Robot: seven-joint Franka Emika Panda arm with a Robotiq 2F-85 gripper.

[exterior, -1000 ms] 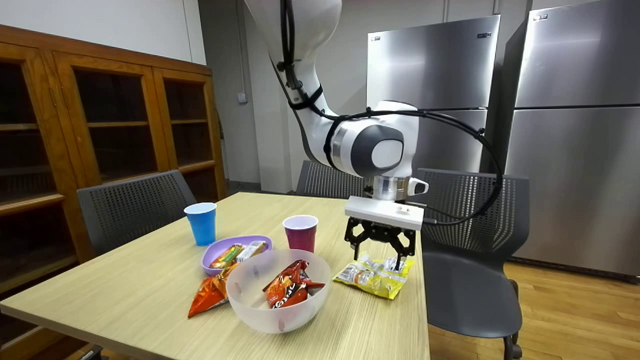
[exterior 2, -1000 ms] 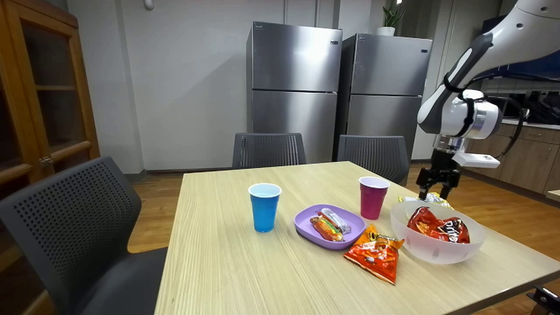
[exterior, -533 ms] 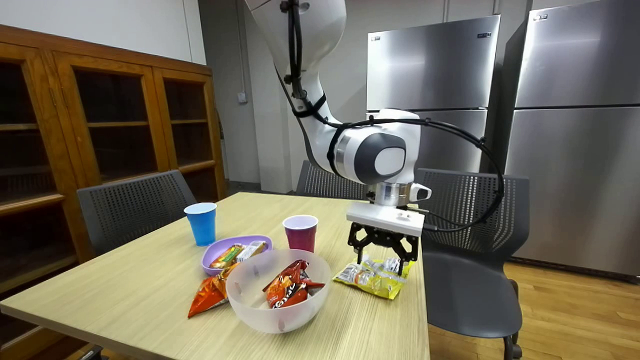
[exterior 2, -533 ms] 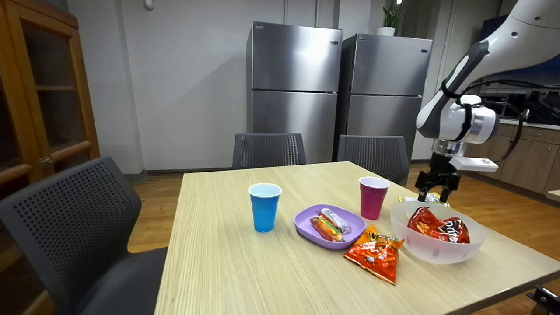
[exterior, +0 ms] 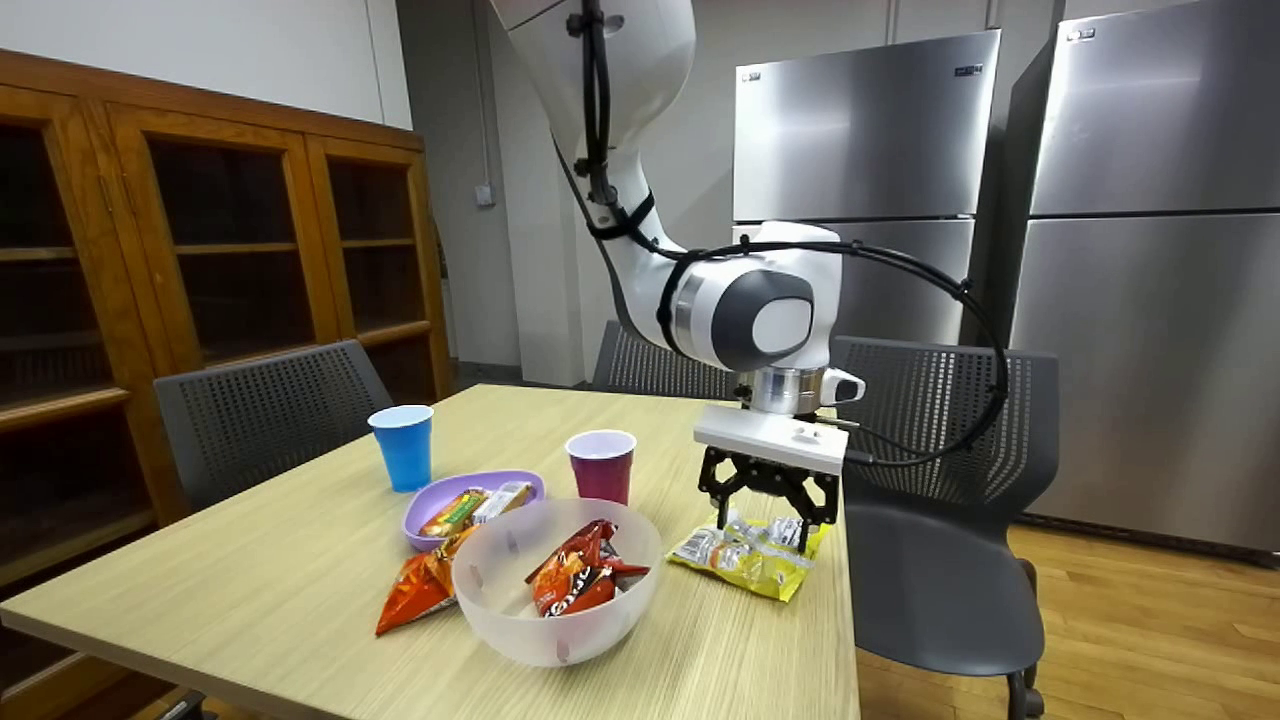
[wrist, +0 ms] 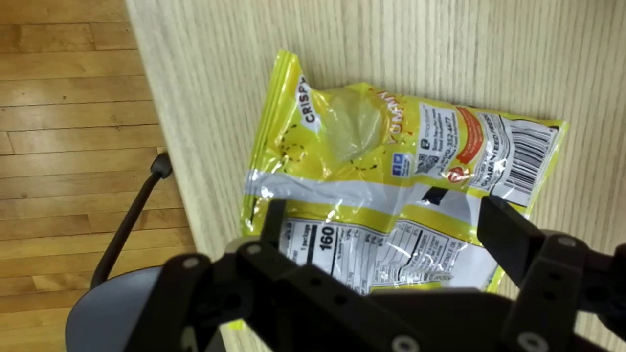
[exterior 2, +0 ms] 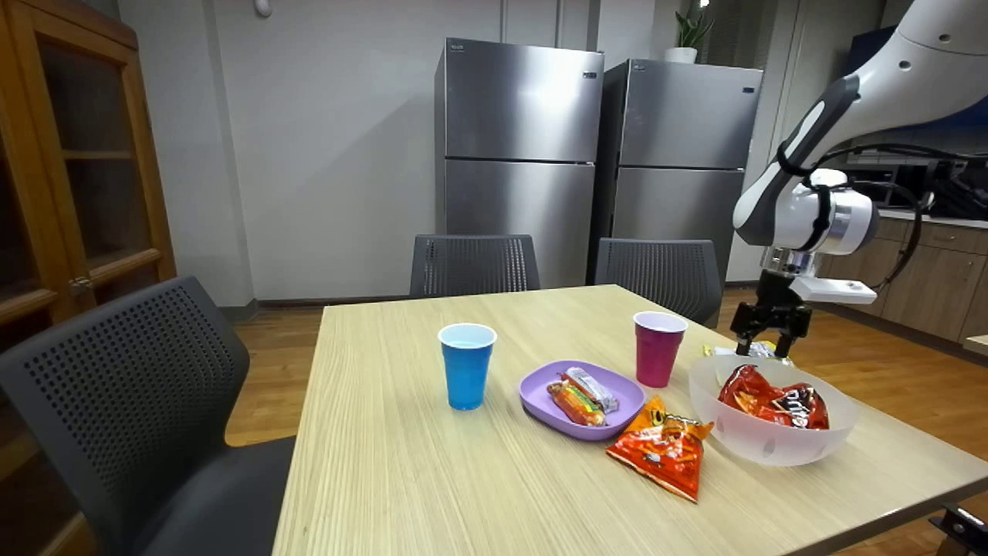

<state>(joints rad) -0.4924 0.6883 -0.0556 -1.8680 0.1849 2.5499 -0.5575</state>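
Lying flat near the table's edge is a yellow snack bag [wrist: 352, 195], its printed back facing up, with a nutrition panel and a barcode. My gripper [wrist: 382, 212] points down over this bag, jaws spread wide to either side of its middle. Nothing is gripped; whether the fingertips touch the wrapper I cannot tell. In an exterior view the fingers [exterior: 803, 535] reach down in front of the bag [exterior: 750, 575]. A frosted bowl [exterior 2: 772, 452] holding a red chip bag [exterior 2: 772, 401] partly hides the gripper [exterior 2: 763, 349] from that side.
Beside the bowl lies an orange chip bag [exterior 2: 664, 452]. A purple plate [exterior 2: 532, 398] carries wrapped bars. A magenta cup [exterior: 602, 470] and a blue cup [exterior: 403, 450] stand farther along the table [exterior: 250, 610]. Dark chairs [exterior: 940, 560] surround it, one close by my gripper.
My gripper has come down somewhat, closer to the yellow bag, and shifted slightly right in the exterior view facing it. The jaws stay spread. The other objects have not moved.
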